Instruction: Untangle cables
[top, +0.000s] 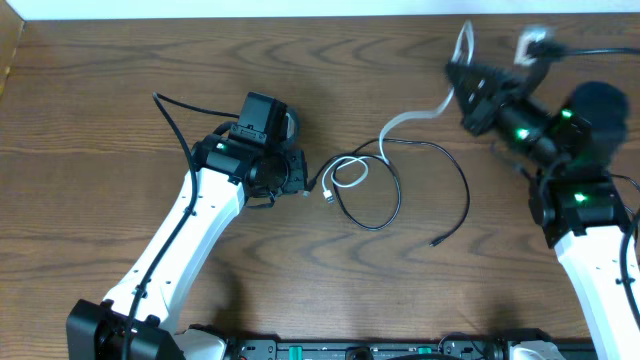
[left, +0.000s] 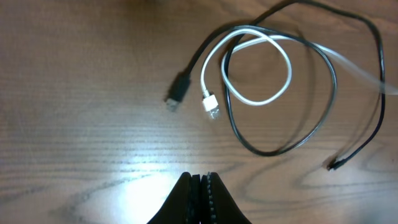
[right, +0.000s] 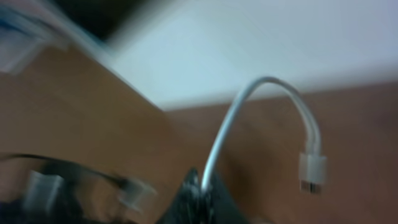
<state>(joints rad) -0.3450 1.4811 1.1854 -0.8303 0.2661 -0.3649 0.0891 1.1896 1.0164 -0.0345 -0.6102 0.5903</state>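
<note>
Your right gripper grasps the white cable. Your left gripper is clenched, empty, near the black cable.

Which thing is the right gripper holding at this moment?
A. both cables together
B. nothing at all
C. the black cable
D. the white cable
D: in the right wrist view the right gripper is shut on the white cable, which rises from between its closed jaws and curves over in the air, while the black cable lies on the table.
</note>
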